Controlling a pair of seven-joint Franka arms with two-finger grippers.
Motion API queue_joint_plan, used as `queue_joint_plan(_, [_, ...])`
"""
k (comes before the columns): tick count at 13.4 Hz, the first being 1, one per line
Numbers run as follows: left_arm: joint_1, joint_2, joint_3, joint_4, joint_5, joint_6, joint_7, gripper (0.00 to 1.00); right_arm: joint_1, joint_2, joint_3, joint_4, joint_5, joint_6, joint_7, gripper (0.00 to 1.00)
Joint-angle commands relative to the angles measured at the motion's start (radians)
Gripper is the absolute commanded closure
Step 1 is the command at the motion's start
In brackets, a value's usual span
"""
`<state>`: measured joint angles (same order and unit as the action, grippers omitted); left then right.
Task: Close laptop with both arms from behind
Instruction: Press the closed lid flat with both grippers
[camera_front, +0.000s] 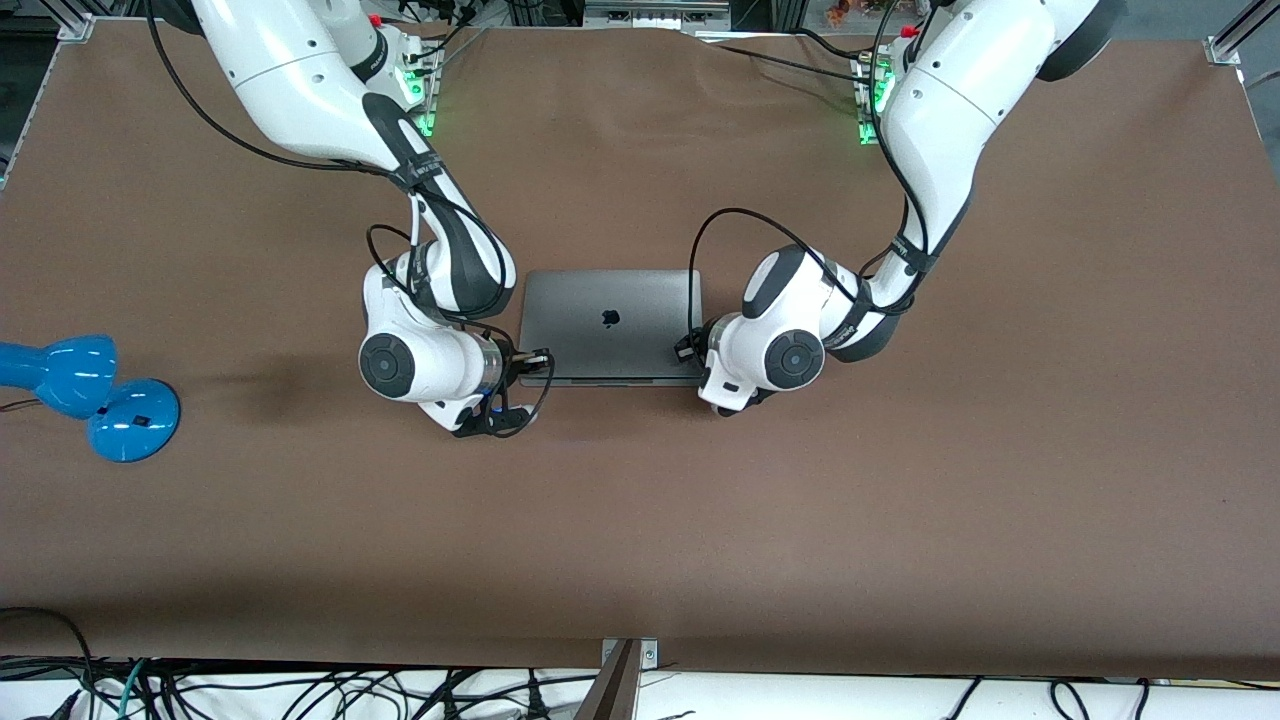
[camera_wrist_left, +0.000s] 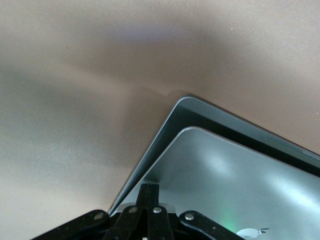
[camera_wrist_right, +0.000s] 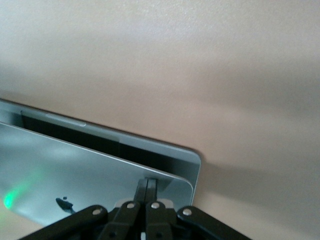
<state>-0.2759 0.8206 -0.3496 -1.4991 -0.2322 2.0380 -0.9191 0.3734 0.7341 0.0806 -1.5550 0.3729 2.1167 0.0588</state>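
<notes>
Pressing the laptop (camera_front: 610, 322) lid down, my left gripper (camera_wrist_left: 148, 192) and right gripper (camera_wrist_right: 146, 186), fingers pinched together and empty, pushed its two outer corners evenly, narrowing the gap.

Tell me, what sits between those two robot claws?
The laptop, lid nearly down. In the front view the right gripper presses one corner of the lid and the left gripper presses the other; both wrist views show shut fingers on the lid.
</notes>
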Motion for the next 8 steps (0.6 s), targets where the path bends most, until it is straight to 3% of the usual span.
queue_joint_plan(1, [-0.016,0.032,0.011,0.046,0.043,0.002,0.005,1.0,0.005,0.028,-0.002,0.024,0.015,0.023,-0.022,0.97])
queue_joint_plan(8, [-0.016,0.055,0.011,0.046,0.066,0.033,0.003,1.0,0.006,0.057,-0.002,0.024,0.015,0.062,-0.039,0.97])
